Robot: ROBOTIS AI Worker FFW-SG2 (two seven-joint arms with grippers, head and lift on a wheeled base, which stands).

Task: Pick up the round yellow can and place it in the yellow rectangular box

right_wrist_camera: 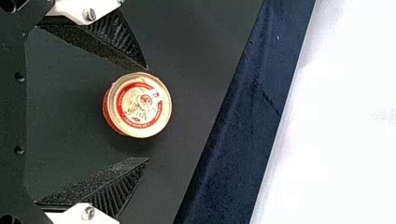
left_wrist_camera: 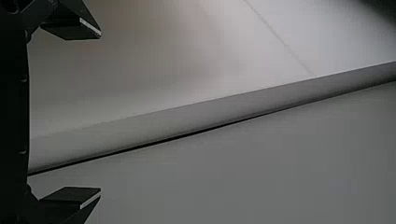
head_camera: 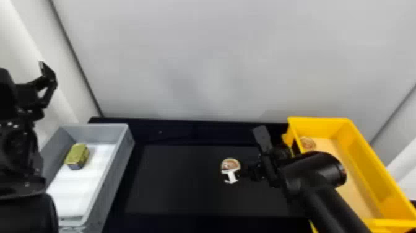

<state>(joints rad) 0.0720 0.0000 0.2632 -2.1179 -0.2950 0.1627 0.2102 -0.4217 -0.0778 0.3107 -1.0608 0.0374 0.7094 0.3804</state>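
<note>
Round yellow can (head_camera: 230, 164): though likely rigid and slick, best pinched across its sides
Right gripper (right_wrist_camera: 148, 114): spread
Left gripper (left_wrist_camera: 100, 114): spread

Out at four o'clock in the head view, the right arm (head_camera: 331, 204) covers part of the yellow rectangular box (head_camera: 368, 155), whose near end runs off the edge. Around eight o'clock, the left arm (head_camera: 18, 155), itself cut off, hides some of the grey bin (head_camera: 119, 167), and that bin's near end is cropped too. The small disc-shaped item (head_camera: 308, 142) between three and four o'clock is too blurred to identify.
</note>
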